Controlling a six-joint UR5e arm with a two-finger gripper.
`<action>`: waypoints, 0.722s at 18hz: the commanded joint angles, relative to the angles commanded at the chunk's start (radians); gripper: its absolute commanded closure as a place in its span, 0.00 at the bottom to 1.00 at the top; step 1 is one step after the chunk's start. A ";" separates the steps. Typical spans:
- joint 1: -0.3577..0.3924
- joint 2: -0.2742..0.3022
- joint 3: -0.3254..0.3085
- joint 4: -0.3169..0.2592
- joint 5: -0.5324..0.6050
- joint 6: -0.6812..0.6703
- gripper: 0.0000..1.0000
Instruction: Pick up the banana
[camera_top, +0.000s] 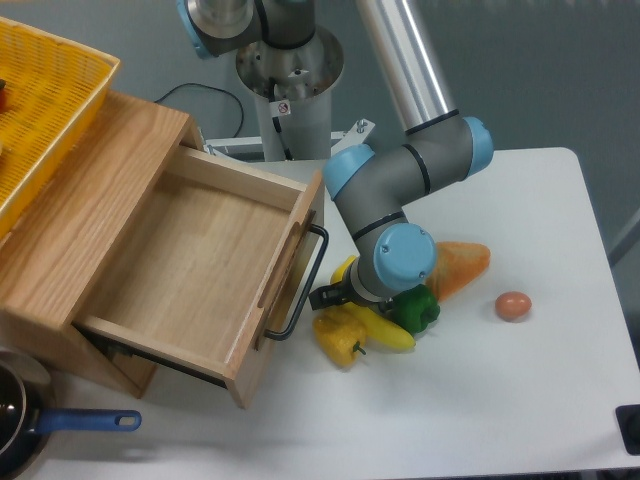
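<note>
A UR5e arm bends low over a cluster of toy produce on the white table (520, 400), its gripper (345, 295) down at the banana (385, 332) just beyond the handle (305, 290) of the open wooden drawer (190, 265). The banana lies flat on the table on the side of that drawer away from the cabinet, running from under the wrist out toward the table's front. A yellow bell pepper (338, 338) is pressed against it on the drawer side and a green pepper (415, 308) touches it on the far side; an orange vegetable (462, 262) and a small brown egg (513, 306) sit further from the drawer. The claw is released, not clenched around the fruit. By the look of it, the approach is made and the gripper is at the banana, but nothing is lifted: the closing of the fingers and the raise are left.
</note>
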 joint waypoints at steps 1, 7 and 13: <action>0.000 0.000 0.000 0.000 0.014 0.000 0.02; 0.000 -0.002 -0.002 0.000 0.028 0.000 0.08; 0.000 0.000 0.000 -0.002 0.028 0.000 0.19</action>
